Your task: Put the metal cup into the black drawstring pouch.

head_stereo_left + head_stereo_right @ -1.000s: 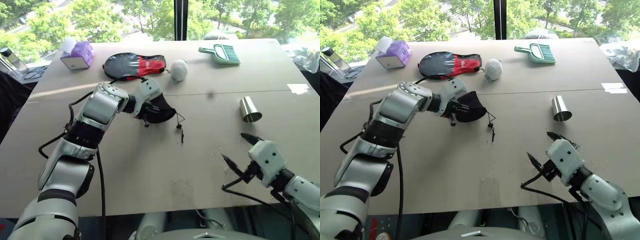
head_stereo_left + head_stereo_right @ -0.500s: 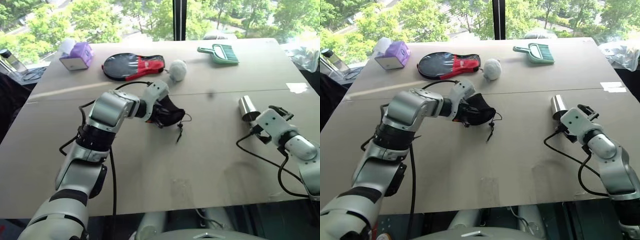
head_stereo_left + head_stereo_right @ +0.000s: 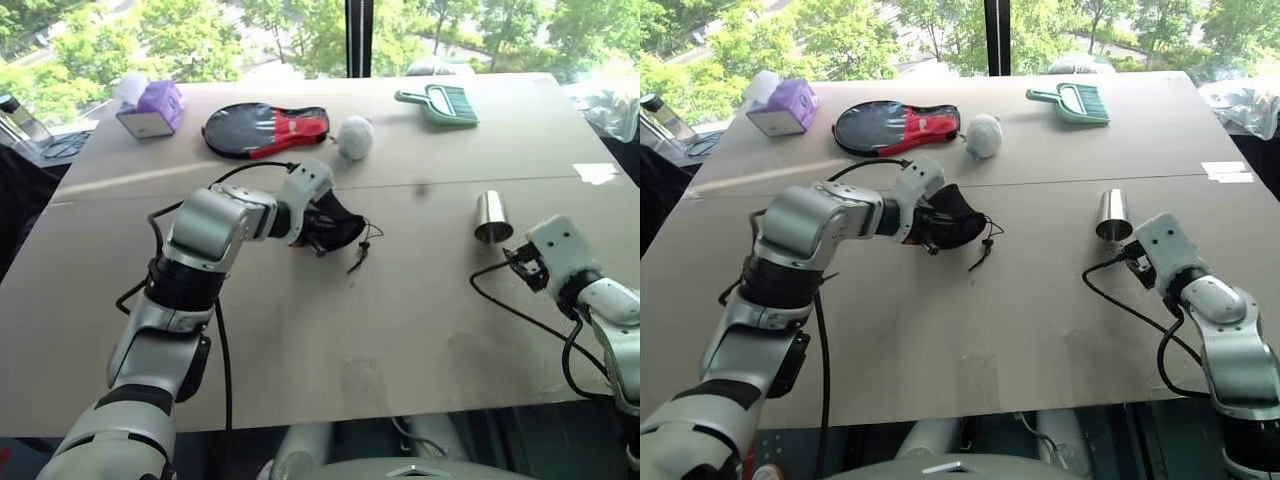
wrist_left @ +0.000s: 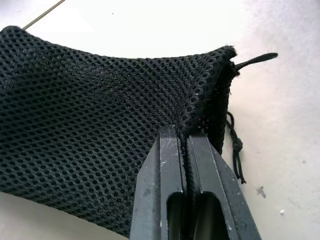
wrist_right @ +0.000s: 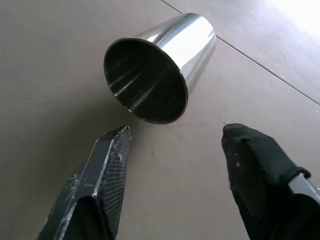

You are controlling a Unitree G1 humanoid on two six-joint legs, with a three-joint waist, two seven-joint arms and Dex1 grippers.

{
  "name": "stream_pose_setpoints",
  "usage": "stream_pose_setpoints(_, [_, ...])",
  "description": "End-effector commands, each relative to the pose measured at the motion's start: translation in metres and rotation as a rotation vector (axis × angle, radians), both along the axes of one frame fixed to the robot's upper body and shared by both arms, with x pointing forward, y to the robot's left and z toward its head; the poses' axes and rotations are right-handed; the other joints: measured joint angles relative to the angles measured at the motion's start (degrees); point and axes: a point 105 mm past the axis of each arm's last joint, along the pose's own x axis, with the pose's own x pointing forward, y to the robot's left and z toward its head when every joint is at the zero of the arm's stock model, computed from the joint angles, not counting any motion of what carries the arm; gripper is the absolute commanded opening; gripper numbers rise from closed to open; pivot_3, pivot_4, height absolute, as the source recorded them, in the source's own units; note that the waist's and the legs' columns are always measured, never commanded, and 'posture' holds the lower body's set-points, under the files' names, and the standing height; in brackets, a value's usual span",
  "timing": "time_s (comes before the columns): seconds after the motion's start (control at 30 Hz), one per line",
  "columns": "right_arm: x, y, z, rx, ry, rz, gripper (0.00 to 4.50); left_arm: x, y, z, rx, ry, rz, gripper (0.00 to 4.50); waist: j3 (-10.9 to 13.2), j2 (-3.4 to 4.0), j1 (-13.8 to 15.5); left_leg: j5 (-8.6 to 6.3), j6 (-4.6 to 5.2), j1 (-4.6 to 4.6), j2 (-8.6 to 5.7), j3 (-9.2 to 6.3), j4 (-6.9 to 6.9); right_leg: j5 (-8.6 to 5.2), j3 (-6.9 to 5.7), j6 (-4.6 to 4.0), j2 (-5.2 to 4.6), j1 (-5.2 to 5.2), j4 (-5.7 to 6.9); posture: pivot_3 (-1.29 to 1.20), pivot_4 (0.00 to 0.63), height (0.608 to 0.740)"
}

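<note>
Trees fill the window behind the tan worktop (image 3: 300, 300), and no writing is legible. Left gripper (image 4: 184, 137) is clamped on the black mesh drawstring pouch (image 3: 335, 225) mid-worktop. Right gripper (image 5: 175, 142), fingers apart, faces the shiny steel cup (image 3: 491, 217) lying near it. Beyond: purple tissue box (image 3: 152, 110), black-and-red paddle case (image 3: 265, 130), white ball (image 3: 355, 137), green dustpan brush (image 3: 440, 104).

You face a tan table (image 3: 300, 330) with a seam across it; beyond its far edge, a window (image 3: 250, 40) shows sunlit, probably leafy, trees.
</note>
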Motion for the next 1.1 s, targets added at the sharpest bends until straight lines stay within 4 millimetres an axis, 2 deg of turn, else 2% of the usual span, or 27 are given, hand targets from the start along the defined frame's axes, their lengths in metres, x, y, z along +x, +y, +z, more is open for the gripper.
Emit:
stream_pose_setpoints(0.03, [-0.002,0.028,0.013,0.159,-0.018,0.015,3.35,0.0,-0.003,0.011,-0.017,-0.045,-0.008,0.0,0.0,0.09,0.0,0.01,-0.02,0.0,0.0,0.01,0.0,0.0,0.04,0.0,-0.01,-0.04,0.07,0.0,0.15,0.74])
stream_pose_setpoints(0.23, [0.018,0.049,0.006,0.293,-0.015,-0.12,3.35,0.0,-0.009,0.013,-0.029,-0.046,-0.016,0.0,0.0,0.09,0.1,0.01,-0.02,0.0,-0.07,0.05,0.04,0.0,0.05,0.0,-0.06,-0.09,0.14,0.0,0.15,0.74])
stream_pose_setpoints(0.47, [0.044,0.04,0.0,0.343,-0.08,-0.289,3.35,-0.003,-0.01,0.011,-0.032,-0.04,-0.013,0.0,-0.1,0.1,-0.2,0.02,-0.03,-0.01,-0.1,0.09,0.03,0.0,0.06,0.0,-0.07,-0.15,0.21,0.0,0.15,0.74])
stream_pose_setpoints(0.5, [0.047,0.039,0.001,0.336,-0.098,-0.297,2.84,-0.003,-0.01,0.012,-0.031,-0.041,-0.012,0.0,-0.1,0.1,-0.4,0.02,-0.03,-0.01,-0.1,0.09,0.03,0.0,0.06,-0.01,-0.07,-0.16,0.22,0.0,0.15,0.74])
stream_pose_setpoints(0.53, [0.049,0.037,0.002,0.319,-0.12,-0.307,2.67,-0.002,-0.01,0.012,-0.032,-0.042,-0.01,0.0,-0.1,0.1,-0.5,0.02,-0.03,-0.01,-0.09,0.09,0.03,0.0,0.06,-0.01,-0.07,-0.16,0.23,0.0,0.15,0.74])
stream_pose_setpoints(0.57, [0.051,0.035,0.005,0.299,-0.148,-0.308,2.25,-0.002,-0.011,0.013,-0.035,-0.042,-0.008,0.0,-0.1,0.1,-0.8,0.02,-0.03,-0.01,-0.1,0.1,0.03,0.0,0.07,0.0,-0.08,-0.17,0.25,0.0,0.15,0.74])
stream_pose_setpoints(0.67, [0.051,0.034,0.007,0.248,-0.186,-0.272,0.91,-0.001,-0.012,0.015,-0.043,-0.044,-0.009,0.0,-0.1,0.1,-1.4,0.02,-0.03,0.0,-0.1,0.13,0.03,0.0,0.09,0.0,-0.07,-0.17,0.28,0.0,0.15,0.74])
stream_pose_setpoints(0.7, [0.05,0.034,0.009,0.229,-0.203,-0.255,0.35,-0.001,-0.012,0.016,-0.046,-0.044,-0.01,0.0,-0.1,0.1,-1.5,0.02,-0.03,-0.01,-0.1,0.14,0.03,0.0,0.1,0.0,-0.07,-0.2,0.31,0.0,0.15,0.74])
stream_pose_setpoints(0.73, [0.048,0.035,0.011,0.215,-0.217,-0.224,0.07,-0.001,-0.013,0.016,-0.047,-0.044,-0.011,0.0,-0.1,0.1,-1.6,0.02,-0.03,0.0,-0.1,0.18,0.03,0.0,0.13,0.0,-0.07,-0.24,0.37,0.0,0.15,0.74])
stream_pose_setpoints(0.83, [0.036,0.045,0.019,0.226,-0.229,-0.082,0.07,0.0,-0.015,0.017,-0.053,-0.045,-0.014,0.0,-0.1,0.1,-1.6,0.02,-0.03,0.0,-0.09,0.22,0.03,-0.01,0.17,0.0,-0.05,-0.32,0.48,0.0,0.15,0.74])
stream_pose_setpoints(0.93, [-0.005,0.084,0.033,0.289,-0.18,0.284,0.07,0.002,-0.015,0.018,-0.065,-0.033,-0.009,0.0,0.0,0.11,-1.4,0.02,-0.03,0.0,-0.08,0.23,0.03,-0.01,0.2,0.0,-0.05,-0.33,0.52,0.0,0.15,0.74])
stream_pose_setpoints(1.0, [-0.025,0.096,0.039,0.326,-0.149,0.396,0.07,0.003,-0.015,0.018,-0.069,-0.024,-0.008,0.0,0.0,0.1,-1.5,0.02,-0.02,-0.05,-0.08,0.21,0.06,-0.01,0.17,0.0,-0.04,-0.32,0.48,0.0,0.15,0.74])
stream_pose_setpoints(1.1, [-0.039,0.11,0.045,0.391,-0.122,0.482,0.07,0.005,-0.018,0.02,-0.072,-0.017,-0.012,0.0,-0.1,0.09,-1.5,0.02,-0.03,0.02,-0.07,0.24,0.13,-0.01,0.21,0.0,-0.03,-0.29,0.55,0.0,0.15,0.74])
